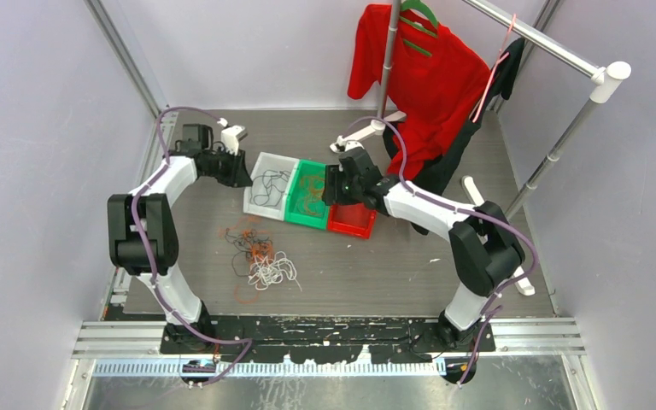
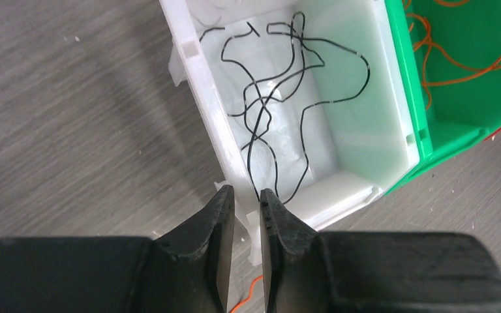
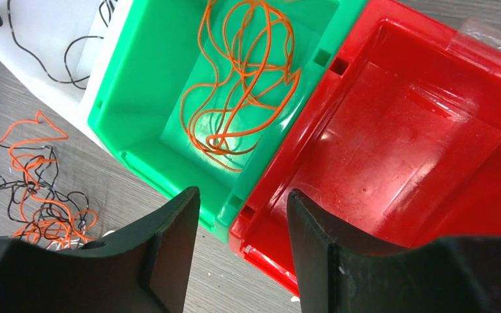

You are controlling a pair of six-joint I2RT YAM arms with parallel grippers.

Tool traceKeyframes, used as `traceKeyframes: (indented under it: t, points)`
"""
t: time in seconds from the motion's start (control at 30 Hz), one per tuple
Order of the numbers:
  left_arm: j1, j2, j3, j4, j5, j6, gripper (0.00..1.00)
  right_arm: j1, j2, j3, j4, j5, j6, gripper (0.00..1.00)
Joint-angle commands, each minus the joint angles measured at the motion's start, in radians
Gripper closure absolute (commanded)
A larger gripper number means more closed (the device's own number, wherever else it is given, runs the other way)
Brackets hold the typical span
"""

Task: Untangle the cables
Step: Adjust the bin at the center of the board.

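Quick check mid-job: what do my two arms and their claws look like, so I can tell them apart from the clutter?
The left arm and right arm match: white rounded links joined by blocky black joints. A thick purple hose loops along each. The left claw and right claw each have two matte black fingers tapering to blunt tips. No markings show.

Arms (image 1: pixel 169 178) white, joints (image 1: pixel 141 226) black, hoses (image 1: pixel 159 128) purple; left hand (image 2: pixel 247 199), right hand (image 3: pixel 242 195) black.
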Motion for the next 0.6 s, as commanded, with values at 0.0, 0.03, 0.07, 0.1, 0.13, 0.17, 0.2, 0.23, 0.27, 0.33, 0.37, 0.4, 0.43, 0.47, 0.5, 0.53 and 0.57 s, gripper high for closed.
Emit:
traceKeyframes:
  t: [0.0,0.03,0.07,0.1,0.13,0.17,0.2,0.23,0.27,0.33,0.37,0.4,0.43,0.47,0.5,0.53,0.57]
  points:
    - [-0.009,0.008,0.099,0.077,0.022,-0.057,0.78,-0.004,-0.102,-0.042,0.133,0.006,0.016,0.43]
    - [-0.009,0.007,0.115,0.073,0.018,-0.063,0.78,-0.004,-0.115,-0.053,0.139,0.003,0.016,0.43]
    - [-0.009,0.002,0.126,0.066,0.012,-0.065,0.78,-0.003,-0.127,-0.062,0.144,0.002,0.017,0.43]
    - [-0.006,-0.004,0.138,0.052,0.010,-0.064,0.76,-0.001,-0.144,-0.071,0.150,-0.001,0.018,0.42]
    - [-0.004,-0.015,0.147,0.031,0.010,-0.061,0.70,0.005,-0.158,-0.080,0.153,0.002,0.014,0.41]
    - [0.002,-0.030,0.153,0.003,0.010,-0.057,0.58,0.016,-0.173,-0.090,0.155,0.014,0.006,0.40]
    - [0.005,-0.050,0.158,-0.034,0.013,-0.044,0.43,0.034,-0.186,-0.099,0.159,0.022,-0.001,0.39]
    - [0.010,-0.074,0.162,-0.078,0.020,-0.018,0.36,0.047,-0.196,-0.109,0.161,0.031,-0.006,0.38]
    - [0.013,-0.098,0.165,-0.136,0.030,0.017,0.32,0.063,-0.206,-0.117,0.159,0.042,-0.010,0.38]
    - [0.019,-0.153,0.161,-0.254,0.049,0.099,0.28,0.095,-0.217,-0.134,0.156,0.072,-0.017,0.37]
    - [0.021,-0.183,0.150,-0.317,0.067,0.143,0.27,0.107,-0.224,-0.149,0.157,0.085,-0.018,0.37]
    - [0.022,-0.211,0.134,-0.375,0.089,0.191,0.27,0.116,-0.233,-0.161,0.163,0.093,-0.017,0.37]
    - [0.021,-0.240,0.103,-0.436,0.115,0.232,0.27,0.124,-0.246,-0.174,0.171,0.097,-0.015,0.37]
    - [0.017,-0.261,0.076,-0.482,0.141,0.268,0.28,0.130,-0.261,-0.187,0.178,0.101,-0.013,0.37]
    - [0.009,-0.276,0.047,-0.515,0.154,0.295,0.29,0.135,-0.277,-0.204,0.188,0.101,-0.009,0.38]
    - [-0.005,-0.285,0.018,-0.539,0.154,0.323,0.30,0.138,-0.297,-0.220,0.197,0.098,-0.001,0.39]
    - [-0.019,-0.289,-0.007,-0.549,0.141,0.335,0.31,0.140,-0.319,-0.235,0.202,0.090,0.005,0.39]
